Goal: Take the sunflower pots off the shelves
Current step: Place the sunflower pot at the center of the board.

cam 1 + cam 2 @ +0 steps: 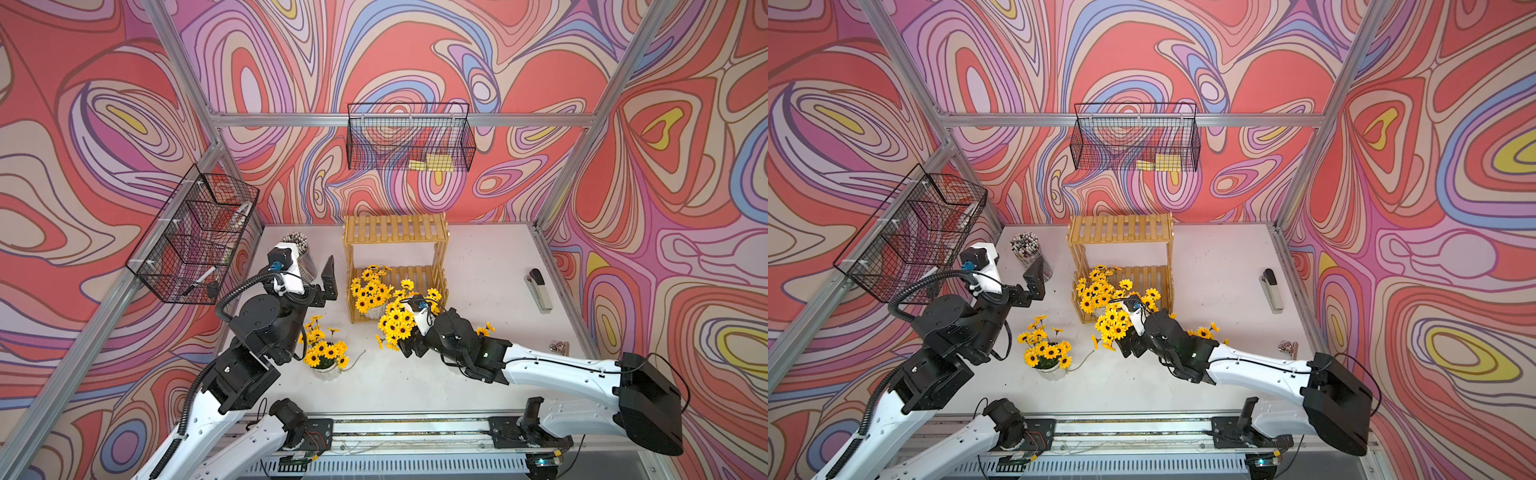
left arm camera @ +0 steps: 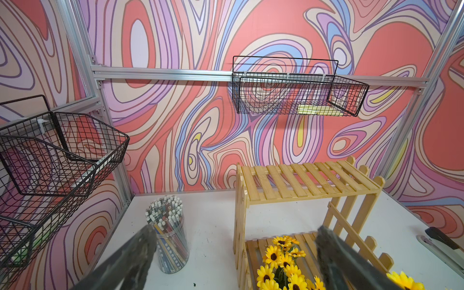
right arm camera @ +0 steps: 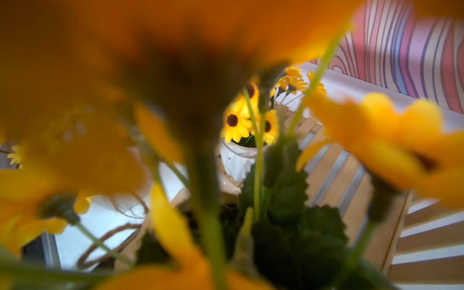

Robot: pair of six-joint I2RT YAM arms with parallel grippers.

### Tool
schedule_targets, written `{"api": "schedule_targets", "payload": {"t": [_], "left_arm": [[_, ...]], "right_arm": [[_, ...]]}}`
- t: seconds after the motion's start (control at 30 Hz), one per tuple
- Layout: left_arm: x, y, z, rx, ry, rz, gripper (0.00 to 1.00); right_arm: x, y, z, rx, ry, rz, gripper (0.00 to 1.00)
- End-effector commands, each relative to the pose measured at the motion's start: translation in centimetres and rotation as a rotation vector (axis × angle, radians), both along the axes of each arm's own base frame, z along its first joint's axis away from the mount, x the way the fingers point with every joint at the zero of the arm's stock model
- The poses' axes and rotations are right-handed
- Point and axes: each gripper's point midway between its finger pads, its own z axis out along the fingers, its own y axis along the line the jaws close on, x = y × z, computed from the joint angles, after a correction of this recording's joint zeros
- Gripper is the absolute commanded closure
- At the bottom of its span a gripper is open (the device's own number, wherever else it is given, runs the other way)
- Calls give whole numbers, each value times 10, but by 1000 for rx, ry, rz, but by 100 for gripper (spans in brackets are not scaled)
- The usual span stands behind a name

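one sunflower pot (image 1: 370, 293) stands on the lower tier of the wooden shelves (image 1: 395, 228), toward the tier's front left corner. the right wrist view shows its white ribbed body with twine tied round it (image 3: 238, 160).

a second sunflower pot (image 1: 326, 353) stands upright on the white table (image 1: 478, 270), in front of the shelves and off to their left, apart from them, with a loose end of twine trailing beside it.

a third bunch of sunflowers (image 1: 397, 322) sits just off the front right corner of the shelves, up against the right gripper (image 1: 409, 345). its pot is hidden under the blossoms and the arm. the jaws are buried among those flowers, so i cannot tell how far apart they stand or whether they have hold of the pot. the right wrist view is mostly blurred petals and leaves.

a few more blooms (image 1: 484, 330) peek out behind the right arm.

the left gripper (image 1: 329, 279) hangs above the table between the cup of pencils (image 2: 169, 238) and the shelves. its fingers (image 2: 140, 251) are spread wide with nothing between them.

a stapler (image 1: 540, 291) lies on the table, well apart to the right.
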Motion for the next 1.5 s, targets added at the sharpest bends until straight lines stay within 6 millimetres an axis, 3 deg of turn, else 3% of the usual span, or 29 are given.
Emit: {"api": "schedule_targets", "payload": {"t": [0.0, 0.63, 1.1, 1.47], "left_arm": [[-1, 3, 7, -11, -30, 9, 0], [-6, 6, 10, -18, -33, 6, 0], [-9, 10, 11, -23, -39, 12, 0], [-12, 14, 12, -23, -43, 20, 0]], "right_arm": [[-3, 19, 19, 85, -24, 37, 81], [-35, 62, -27, 71, 30, 177, 82], [-40, 79, -66, 28, 71, 225, 83], [-45, 91, -85, 13, 82, 263, 83]]}}
